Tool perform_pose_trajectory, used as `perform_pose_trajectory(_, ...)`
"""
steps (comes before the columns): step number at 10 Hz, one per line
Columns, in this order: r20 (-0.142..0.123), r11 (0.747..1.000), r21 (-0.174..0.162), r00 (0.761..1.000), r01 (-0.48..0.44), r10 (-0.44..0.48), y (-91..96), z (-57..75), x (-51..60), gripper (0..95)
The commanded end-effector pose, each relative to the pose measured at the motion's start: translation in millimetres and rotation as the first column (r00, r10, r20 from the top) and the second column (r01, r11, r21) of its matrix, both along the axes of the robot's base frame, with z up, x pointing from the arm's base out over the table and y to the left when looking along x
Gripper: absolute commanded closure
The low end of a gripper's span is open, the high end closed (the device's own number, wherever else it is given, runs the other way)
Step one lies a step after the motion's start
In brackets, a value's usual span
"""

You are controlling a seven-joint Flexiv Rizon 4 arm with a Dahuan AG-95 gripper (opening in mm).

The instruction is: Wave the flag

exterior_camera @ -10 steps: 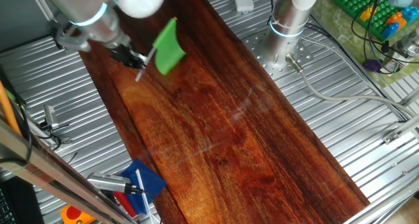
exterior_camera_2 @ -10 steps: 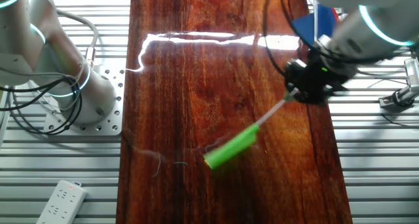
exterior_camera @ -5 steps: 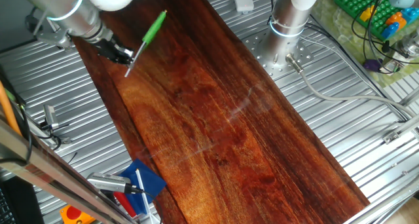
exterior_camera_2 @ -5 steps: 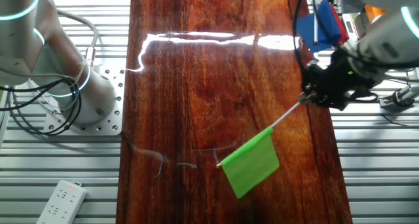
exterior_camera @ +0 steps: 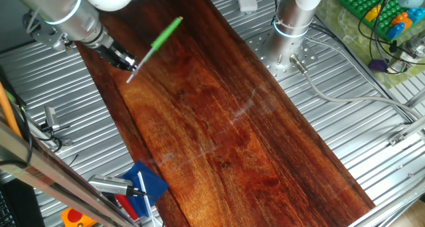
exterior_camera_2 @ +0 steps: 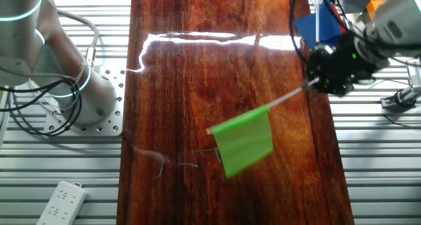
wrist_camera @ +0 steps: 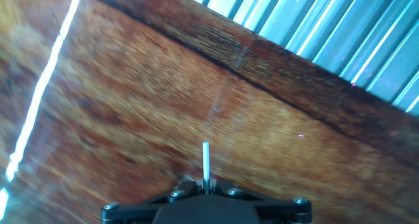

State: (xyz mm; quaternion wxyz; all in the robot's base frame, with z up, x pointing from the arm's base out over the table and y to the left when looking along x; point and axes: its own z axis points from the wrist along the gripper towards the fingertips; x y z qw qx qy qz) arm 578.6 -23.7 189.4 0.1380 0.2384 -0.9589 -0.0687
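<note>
The flag (exterior_camera_2: 245, 141) hangs in the air off the tips of the fingers (exterior_camera_2: 314, 85), its white stick clenched between them and slanting away over the wooden desk (exterior_camera_2: 197, 87). Half a second ago its cloth sat further along and lower; a second ago it showed edge-on. That swing and twist suggest the waving is underway, with the grip holding.

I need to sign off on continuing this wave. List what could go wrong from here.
1. The hand pinches only the end of the flag's thin stick, so a fast swing may twist or slip it.
2. The hand works at the wooden board's edge, near cables; a wide sweep might clip them.
</note>
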Motion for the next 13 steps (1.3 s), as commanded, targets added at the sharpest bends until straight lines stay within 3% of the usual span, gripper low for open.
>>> perform_pose_trajectory(1, 0.001, 0.995, -0.015, 0.995, 0.098, -0.098, 40.1, -1.7, -9.8, 95.0)
perform_pose_trajectory(6, 0.015, 0.982, -0.016, 0.982, 0.187, -0.187, 96.5, -13.5, -21.5, 95.0)
perform_pose_trajectory(8, 0.015, 0.982, -0.014, 0.982, 0.189, -0.188, 104.6, -14.3, -24.5, 95.0)
perform_pose_trajectory(13, 0.021, 0.984, -0.003, 0.983, 0.180, -0.180, 104.6, -14.1, -24.6, 95.0)
